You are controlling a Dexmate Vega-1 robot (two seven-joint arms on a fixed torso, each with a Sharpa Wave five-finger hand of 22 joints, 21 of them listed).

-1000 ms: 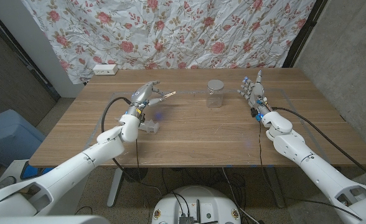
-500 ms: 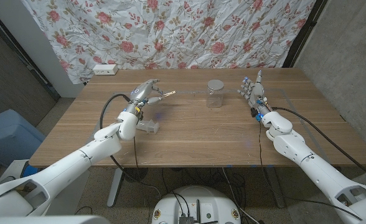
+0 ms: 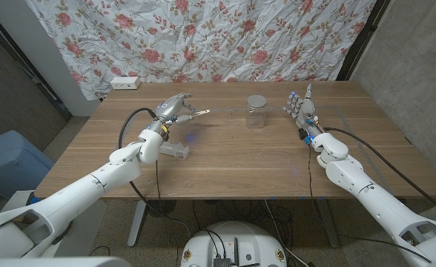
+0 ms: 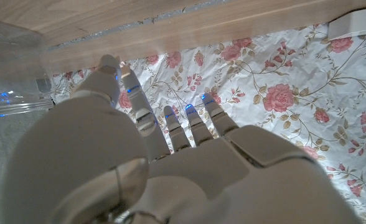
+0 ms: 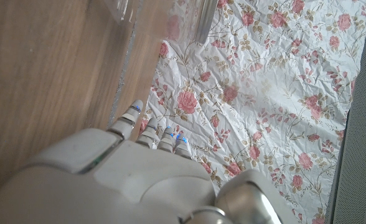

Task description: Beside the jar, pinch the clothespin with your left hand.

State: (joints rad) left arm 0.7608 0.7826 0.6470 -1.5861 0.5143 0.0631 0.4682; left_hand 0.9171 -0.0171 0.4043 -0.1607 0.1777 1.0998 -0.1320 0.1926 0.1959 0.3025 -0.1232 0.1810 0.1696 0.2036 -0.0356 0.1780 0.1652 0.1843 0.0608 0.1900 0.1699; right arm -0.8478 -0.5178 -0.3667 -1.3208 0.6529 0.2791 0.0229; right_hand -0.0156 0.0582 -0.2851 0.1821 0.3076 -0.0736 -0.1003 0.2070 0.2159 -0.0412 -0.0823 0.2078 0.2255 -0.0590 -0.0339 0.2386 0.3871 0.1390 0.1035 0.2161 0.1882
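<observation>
In the head view a clear jar (image 3: pixel 256 112) with a grey lid stands upright at the table's far middle. To its left, my left hand (image 3: pixel 175 109) hovers over the wood and pinches a small wooden clothespin (image 3: pixel 199 113) at its fingertips. The pin points toward the jar, about a hand's length short of it. The left wrist view shows the back of my left hand (image 4: pixel 152 168), with the jar (image 4: pixel 12 68) blurred beyond it. My right hand (image 3: pixel 301 108) stands to the right of the jar with fingers up and apart, holding nothing.
A white power strip (image 3: pixel 124 82) lies at the table's far left corner. A floral cloth (image 3: pixel 203 37) hangs behind the table (image 3: pixel 240 167). A blue bin (image 3: pixel 3 159) stands on the floor to the left.
My left forearm has swung slightly up and to the left. The clothespin stays pinched at about the same spot. The right arm has not moved.
</observation>
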